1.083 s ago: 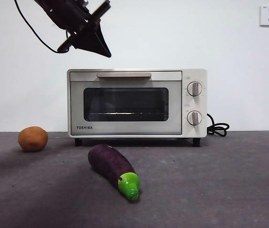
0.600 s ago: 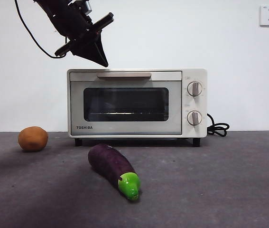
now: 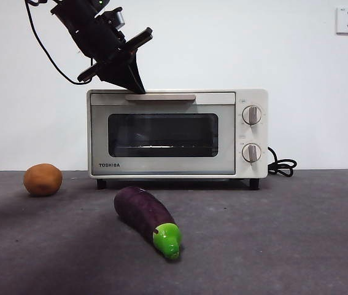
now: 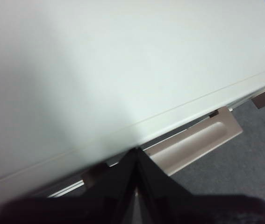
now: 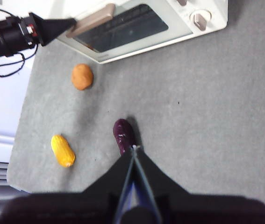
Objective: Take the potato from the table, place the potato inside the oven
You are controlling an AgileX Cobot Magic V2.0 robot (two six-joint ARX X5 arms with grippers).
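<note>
Your left hand is up at the top front edge of the cream-white Toshiba toaster oven, black jaws pinched together to a point and holding nothing. The tip sits right at the left end of the beige bar handle, and from the wrist camera I can't tell if it's actually touching it. The oven's glass door looks closed.

The rounded orange-brown potato is well below that hand and off to its left in the front view, sitting on the dark grey tabletop just beside the oven.

Your right hand hangs high over the tabletop, jaws closed and empty. The long purple eggplant with the green tip lies right under its tip, with a yellow oval thing off to one side of it.
</note>
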